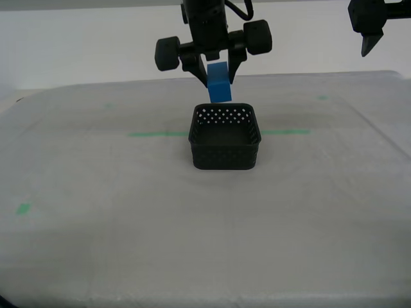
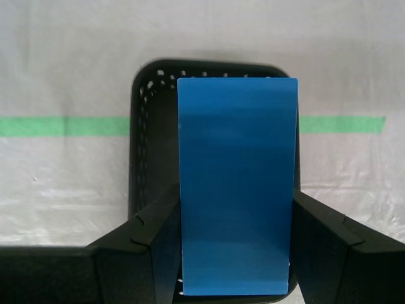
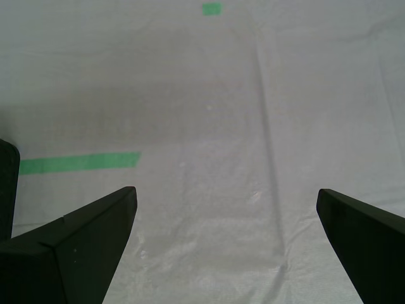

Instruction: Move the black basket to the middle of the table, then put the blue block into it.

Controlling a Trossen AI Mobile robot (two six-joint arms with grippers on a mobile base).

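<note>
The black basket (image 1: 225,157) stands upright in the middle of the table (image 1: 96,224), on a green tape line. My second gripper (image 1: 217,78) is shut on the blue block (image 1: 219,90) and holds it upright just above the basket's far rim. In the second wrist view the blue block (image 2: 237,183) sits between the fingers (image 2: 158,234), with the basket (image 2: 142,126) directly below. My first gripper (image 3: 226,192) is open and empty over bare table. In the exterior view it (image 1: 369,38) hangs high at the far right.
A long green tape strip (image 1: 157,134) crosses the table under the basket. Small green marks lie at the exterior view's near left (image 1: 24,208) and far right (image 1: 322,97). A dark edge (image 3: 6,183) shows at the border of the first wrist view.
</note>
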